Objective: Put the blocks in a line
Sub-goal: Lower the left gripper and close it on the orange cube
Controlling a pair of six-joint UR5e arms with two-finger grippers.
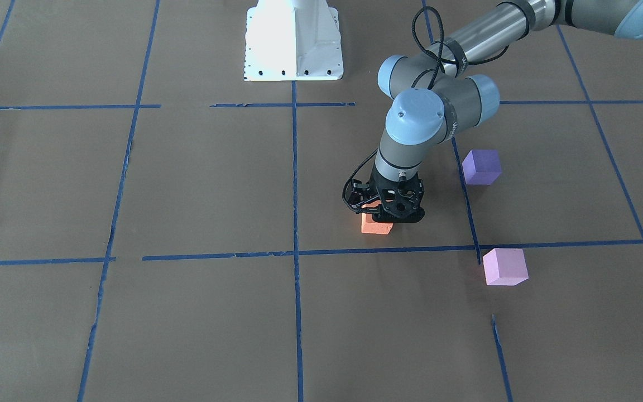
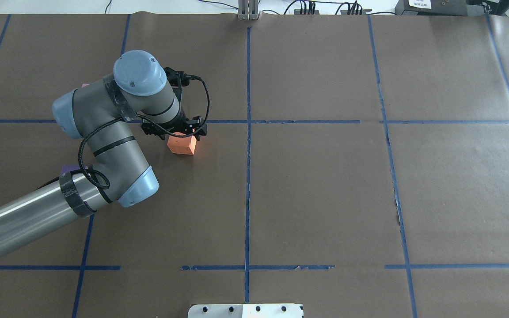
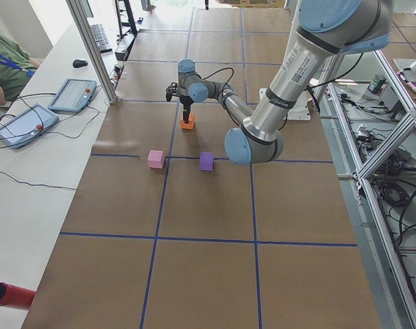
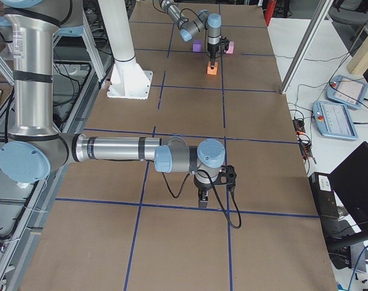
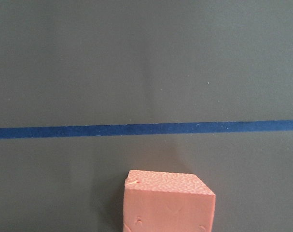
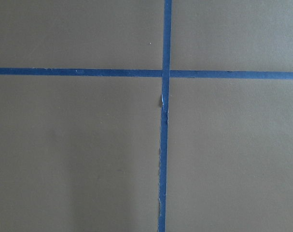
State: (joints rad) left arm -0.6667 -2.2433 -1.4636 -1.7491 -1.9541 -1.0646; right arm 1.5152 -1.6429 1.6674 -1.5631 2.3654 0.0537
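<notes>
Progress on the line looked slight: the three blocks stood apart on the brown counter (image 1: 187,184) in a loose triangle, with no two touching.

Read left to right in the front-facing view, the orange block (image 1: 376,226) came first. It sat just on the robot's side of the blue tape line (image 1: 215,256) that crosses the counter. The left gripper (image 1: 382,215) was straight down over it, its fingers low around the block's upper part. The gripper body hid the tips, so I could not tell whether they pinched the block or only stood beside it. The left wrist view showed the block at the bottom centre, square to the tape ahead of it.

Further right was the purple block (image 1: 481,167), nearer the robot and free of any gripper. Lowest and furthest right was the pink block (image 1: 504,267), just past that tape line on the operators' side.

The purple and pink blocks roughly made a short column, with the orange one well off to their side. In my judgement, the orange block had yet to be brought into line with them, and the spacing had yet to be evened out.

The right gripper (image 4: 203,199) hung over bare counter well away from all three blocks. It appeared only in the right side view, where I could not tell how its fingers stood.
</notes>
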